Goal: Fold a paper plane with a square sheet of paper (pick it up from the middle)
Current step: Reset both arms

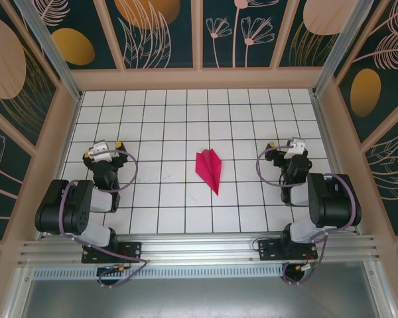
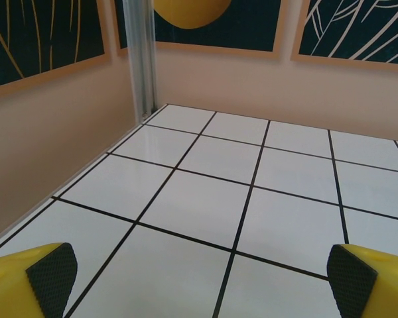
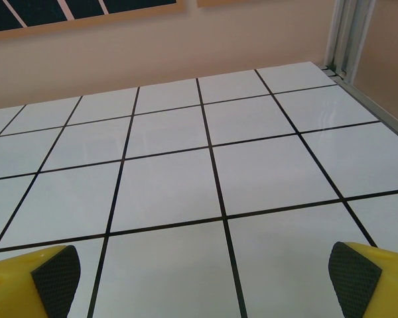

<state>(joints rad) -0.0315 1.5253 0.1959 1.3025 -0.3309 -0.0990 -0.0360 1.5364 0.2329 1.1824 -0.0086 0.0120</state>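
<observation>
- Left gripper point(image 1: 103, 148): released, jaws spread wide, nothing between them. In its wrist view, the black ribbed pads point(image 2: 52, 275) frame bare white tile.
- Right gripper point(image 1: 285, 147): likewise released and empty, with its pads point(image 3: 56, 278) wide apart over bare tile.
- Paper plane point(image 1: 209, 169): magenta-pink, folded to a slim dart with a centre crease. It lies flat on the table point(image 1: 172, 212) midway between the two grippers and well apart from both, touched by neither. Its sharp nose points toward the arm bases and slightly right, and its broader tail lies farther out.
- Handling, judged:
  - It is very light and thin, so it should lift with almost no force and slide readily on the glossy tile if nudged.
  - The layered folds probably stiffen it along the crease, while the wing edges look soft and easily crumpled.
- Hold, judged: the best grip is at mid-body across the centre crease, where the layers look thickest. The nose and tail corners would bend under the pads.
- Status, judged: folding appears complete.
</observation>
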